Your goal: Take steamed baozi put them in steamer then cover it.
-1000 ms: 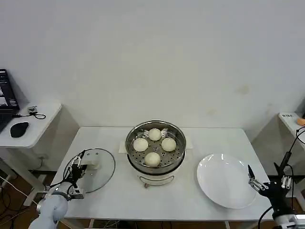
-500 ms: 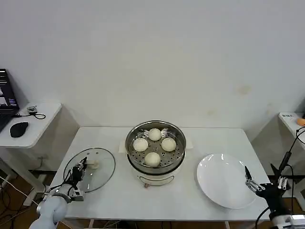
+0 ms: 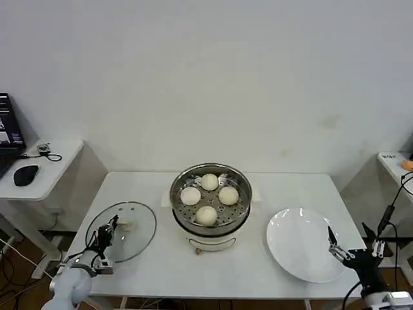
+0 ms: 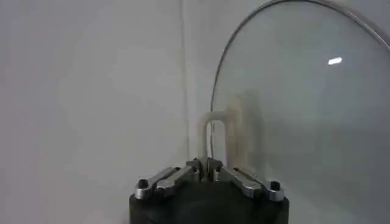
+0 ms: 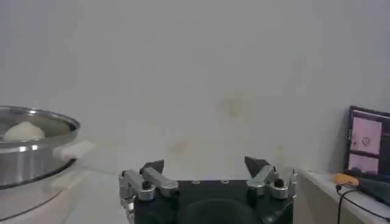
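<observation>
Spanning a white-walled room, white table (image 3: 161, 265), left fingers (image 4: 206, 168) closed, right fingers (image 5: 256, 164) apart.

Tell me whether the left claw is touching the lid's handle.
Yes. In the left wrist view the shut left claw meets the lid handle.

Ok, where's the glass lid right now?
In the head view the cover lies flat on the table's left side, beside the steamer, with the left tool at its handle.

Lighting: bright, even, diffuse. Shadows: soft, faint. Glare: small highlight on cover (image 4: 304, 109). Wrist views slightly soft.
</observation>
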`<move>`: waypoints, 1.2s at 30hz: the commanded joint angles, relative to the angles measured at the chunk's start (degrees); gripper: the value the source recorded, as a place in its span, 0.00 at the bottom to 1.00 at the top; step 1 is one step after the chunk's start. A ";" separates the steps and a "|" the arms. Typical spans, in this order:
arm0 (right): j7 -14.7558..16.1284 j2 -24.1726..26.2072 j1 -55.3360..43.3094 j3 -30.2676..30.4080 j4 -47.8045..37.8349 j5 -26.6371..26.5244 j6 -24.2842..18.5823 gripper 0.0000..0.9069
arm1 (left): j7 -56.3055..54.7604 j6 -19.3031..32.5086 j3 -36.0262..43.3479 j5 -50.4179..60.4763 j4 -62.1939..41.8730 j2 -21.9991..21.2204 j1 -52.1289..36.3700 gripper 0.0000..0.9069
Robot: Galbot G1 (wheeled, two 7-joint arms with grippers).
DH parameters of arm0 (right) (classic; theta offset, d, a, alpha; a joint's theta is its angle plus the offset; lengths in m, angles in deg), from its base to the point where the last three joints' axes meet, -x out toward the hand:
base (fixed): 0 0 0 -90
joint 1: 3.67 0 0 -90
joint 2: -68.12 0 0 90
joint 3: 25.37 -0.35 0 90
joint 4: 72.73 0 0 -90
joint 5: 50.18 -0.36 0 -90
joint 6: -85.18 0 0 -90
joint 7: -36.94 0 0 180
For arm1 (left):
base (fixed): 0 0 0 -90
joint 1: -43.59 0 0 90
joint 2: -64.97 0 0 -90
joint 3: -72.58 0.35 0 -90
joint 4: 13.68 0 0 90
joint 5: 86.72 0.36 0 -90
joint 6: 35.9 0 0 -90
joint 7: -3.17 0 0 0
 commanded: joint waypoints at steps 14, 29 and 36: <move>0.10 0.98 0.23 1.95 0.31 0.80 -0.22 1.00 | -5.54 -5.50 -9.91 -2.43 25.02 -2.32 13.57 0.00; 0.74 2.08 -0.26 2.77 -1.67 1.79 -0.67 1.00 | 3.96 -16.33 -8.69 -6.82 42.24 2.56 15.36 0.00; 1.32 2.05 -0.36 3.64 -2.19 2.40 -0.56 1.00 | 9.13 -20.37 -0.98 -2.69 43.62 3.39 7.86 0.00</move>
